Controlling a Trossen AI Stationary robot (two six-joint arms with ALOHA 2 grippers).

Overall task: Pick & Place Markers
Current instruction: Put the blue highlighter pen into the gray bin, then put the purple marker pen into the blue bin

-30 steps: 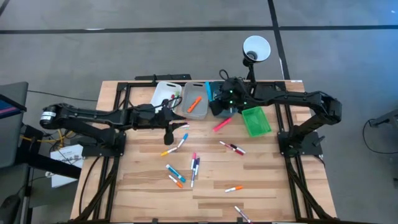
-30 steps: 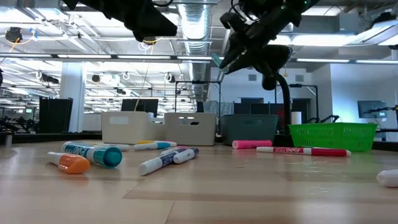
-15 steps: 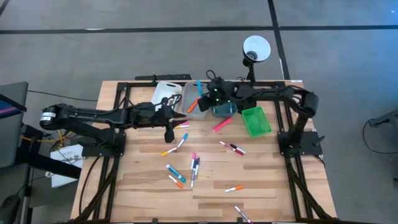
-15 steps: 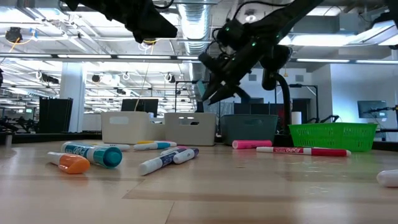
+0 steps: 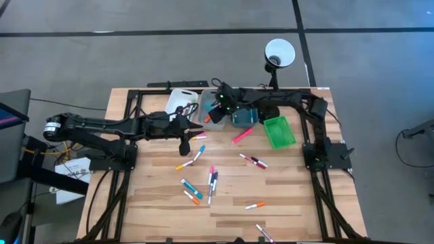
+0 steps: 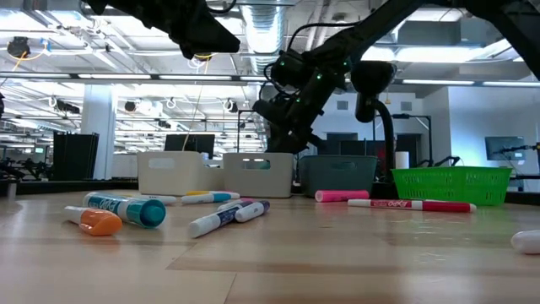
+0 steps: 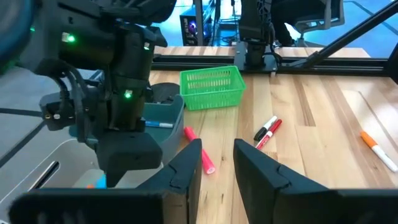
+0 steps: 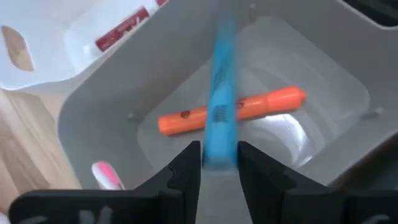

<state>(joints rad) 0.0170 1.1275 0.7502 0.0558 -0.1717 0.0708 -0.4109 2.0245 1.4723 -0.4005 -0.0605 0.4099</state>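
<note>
Setting: wooden table (image 5: pixel 224 183) on a dark frame, grey floor around it; open-plan room with ceiling lights behind.
High view, bins: white bin (image 5: pixel 180 102), grey bin (image 5: pixel 211 114), teal bin (image 5: pixel 244 118) and green basket (image 5: pixel 279 131) in a row along the far edge.
High view, markers: loose markers (image 5: pixel 203 186) scattered over the table's middle and near part; pink marker (image 5: pixel 242 135) just near the teal bin.
High view, arms: right gripper (image 5: pixel 215 108) over the grey bin; left gripper (image 5: pixel 184 144) above the table just near the white bin.
Low view: right arm reaches down behind the grey bin (image 6: pixel 257 175); orange marker (image 6: pixel 94 220) and teal-capped marker (image 6: pixel 128 209) lie nearest on the left.
Left wrist view: left gripper (image 7: pixel 217 163) fingers parted with nothing between them, above bare wood; red marker (image 7: pixel 268 131) beyond.
Right wrist view: right gripper (image 8: pixel 219 163) above the grey bin (image 8: pixel 124 93), blue marker (image 8: pixel 221 106) between its fingers, pointing into the bin; whether the fingers clamp it I cannot tell. Orange marker (image 8: pixel 233 110) lies on the bin floor beneath it.
</note>
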